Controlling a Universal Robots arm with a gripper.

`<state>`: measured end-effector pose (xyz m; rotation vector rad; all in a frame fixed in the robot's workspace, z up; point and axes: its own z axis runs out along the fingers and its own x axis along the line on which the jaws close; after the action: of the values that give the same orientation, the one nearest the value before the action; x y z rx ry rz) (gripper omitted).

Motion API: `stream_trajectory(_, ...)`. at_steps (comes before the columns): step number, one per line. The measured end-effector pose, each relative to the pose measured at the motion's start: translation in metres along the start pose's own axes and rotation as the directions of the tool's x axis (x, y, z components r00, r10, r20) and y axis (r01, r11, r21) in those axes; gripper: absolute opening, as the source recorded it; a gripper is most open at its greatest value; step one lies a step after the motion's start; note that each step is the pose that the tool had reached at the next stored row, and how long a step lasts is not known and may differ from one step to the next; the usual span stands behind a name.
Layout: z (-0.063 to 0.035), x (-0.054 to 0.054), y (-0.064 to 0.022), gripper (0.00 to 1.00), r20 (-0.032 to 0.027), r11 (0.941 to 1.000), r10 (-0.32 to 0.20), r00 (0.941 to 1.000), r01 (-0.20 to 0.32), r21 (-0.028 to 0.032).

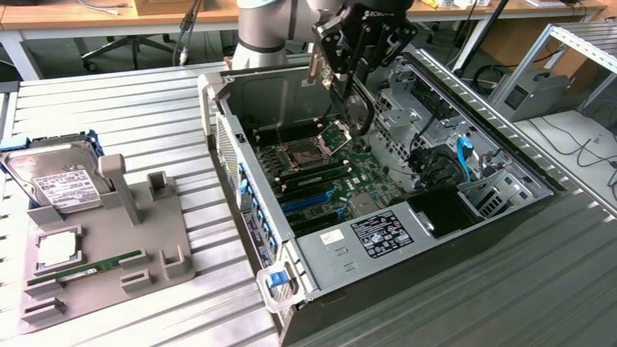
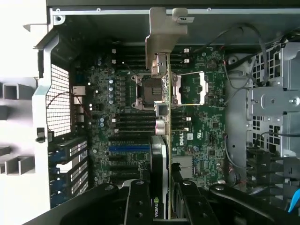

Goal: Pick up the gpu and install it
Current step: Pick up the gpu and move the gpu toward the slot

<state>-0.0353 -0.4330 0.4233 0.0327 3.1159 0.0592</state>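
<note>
While the gripper (image 1: 345, 71) hung over the open case (image 1: 333, 249), its jaws were clamped on the gpu (image 1: 355, 108). The card dangled on edge above the motherboard (image 1: 337, 170), apparently touching nothing else. Seen from the wrist, it ran edge-on away from the fingers (image 2: 138, 201), with its silver bracket (image 2: 164, 42) at the far end, close to one case wall. It lay over the CPU socket (image 2: 187, 89) and seemed to run crosswise to the blue slot (image 2: 129, 149), so it looked neither aligned nor over its seat. Doing this step well likely meant keeping the card plumb and bringing its lower edge parallel to the slot. The bracket belonged toward the blue-tabbed rear openings (image 2: 70, 154), and the cables (image 1: 429, 155) needed a wide berth.
</note>
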Motion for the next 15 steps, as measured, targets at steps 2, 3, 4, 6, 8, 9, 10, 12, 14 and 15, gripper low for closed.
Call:
stream_trajectory(2,0.0001,-0.006,0.0002,0.27,0.0000,1.0000,0.000,1.0000,0.000,0.0000)
stream_trajectory(3,0.0002,-0.009,0.0002,0.27,0.0000,1.0000,0.000,1.0000,0.000,0.0000)
stream_trajectory(4,0.0003,-0.011,0.0003,0.27,0.0000,1.0000,0.000,1.0000,0.000,0.0000)
stream_trajectory(6,0.0004,-0.017,0.0005,0.27,0.0000,1.0000,0.000,1.0000,0.000,0.0000)
stream_trajectory(8,0.0006,-0.023,0.0008,0.27,0.0000,1.0000,0.000,1.0000,0.000,0.0000)
stream_trajectory(9,0.0006,-0.026,0.0008,0.27,0.0000,1.0000,0.000,1.0000,0.000,0.0000)
stream_trajectory(10,0.0007,-0.028,0.0009,0.27,-0.0001,1.0000,0.000,1.0000,0.000,0.0000)
stream_trajectory(12,0.0008,-0.033,0.0011,0.27,0.0000,1.0000,0.000,1.0000,0.000,0.0001)
stream_trajectory(14,0.0010,-0.038,0.0013,0.27,0.0000,1.0000,0.000,1.0000,0.000,0.0000)
stream_trajectory(15,0.0010,-0.040,0.0014,0.27,0.0000,1.0000,0.000,1.0000,0.000,-0.0001)
